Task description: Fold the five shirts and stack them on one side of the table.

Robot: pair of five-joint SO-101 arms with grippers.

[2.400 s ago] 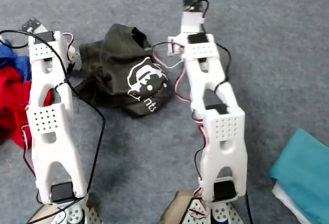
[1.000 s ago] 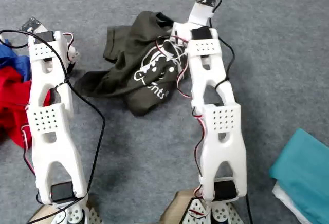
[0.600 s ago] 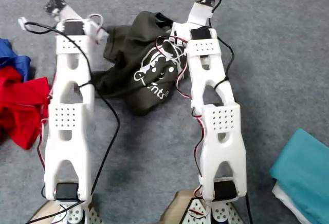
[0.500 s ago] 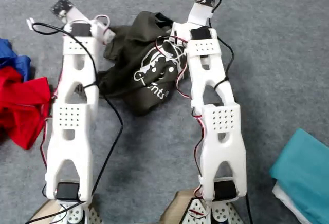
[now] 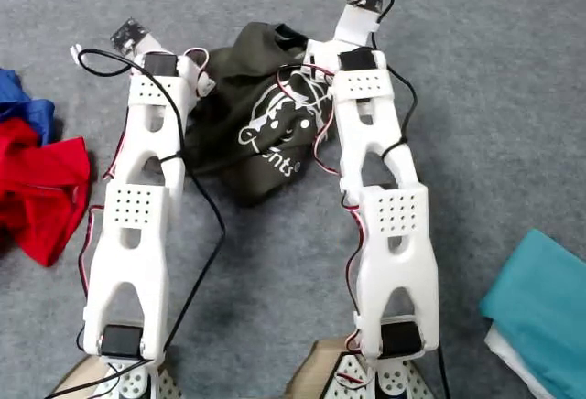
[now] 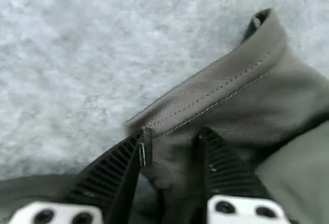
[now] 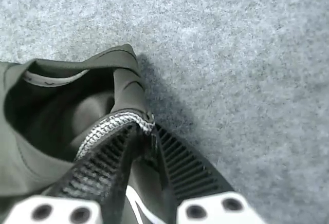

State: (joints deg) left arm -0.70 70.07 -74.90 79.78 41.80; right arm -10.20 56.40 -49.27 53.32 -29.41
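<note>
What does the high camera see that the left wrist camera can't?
High view: the left arm and right arm, a red shirt and blue shirt at one edge, a teal shirt at the other, the white print on the dark green shirt. Left wrist view: the left gripper, jaws apart astride that shirt's stitched hem. Both: the dark green shirt on the grey table.

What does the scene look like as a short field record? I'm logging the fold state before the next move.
shirt in work: olive shirt, crumpled, far middle of the table
left gripper: fingers open, straddling its hem
right gripper: shut on a fold of it
unfolded: red shirt, blue shirt, left edge
stacked: teal shirt over white cloth, right edge
</note>
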